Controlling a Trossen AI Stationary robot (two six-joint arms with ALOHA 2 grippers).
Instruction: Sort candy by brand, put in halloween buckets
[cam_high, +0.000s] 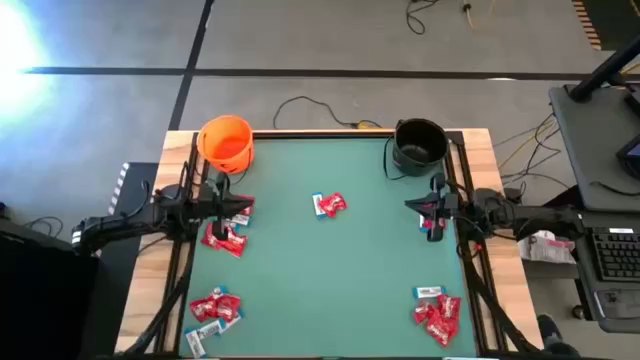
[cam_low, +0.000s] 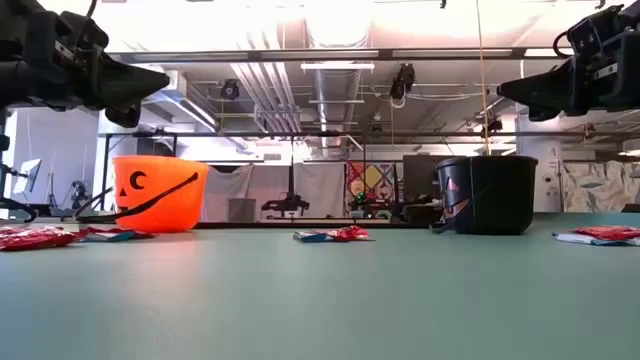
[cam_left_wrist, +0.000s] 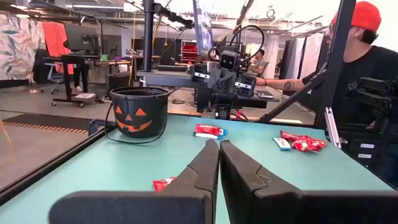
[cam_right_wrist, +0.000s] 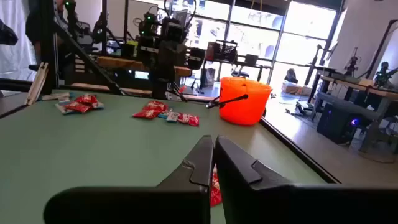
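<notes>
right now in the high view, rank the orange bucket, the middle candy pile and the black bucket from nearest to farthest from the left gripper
Measured from the left gripper, shut, at the table's left side:
1. The orange bucket, close by at the far left corner.
2. The middle candy pile, out at the table's centre.
3. The black bucket, across at the far right corner.

Closed right end effector (cam_right_wrist: 211, 149) faces orange bucket (cam_right_wrist: 244, 101), seemingly empty-handed.
</notes>
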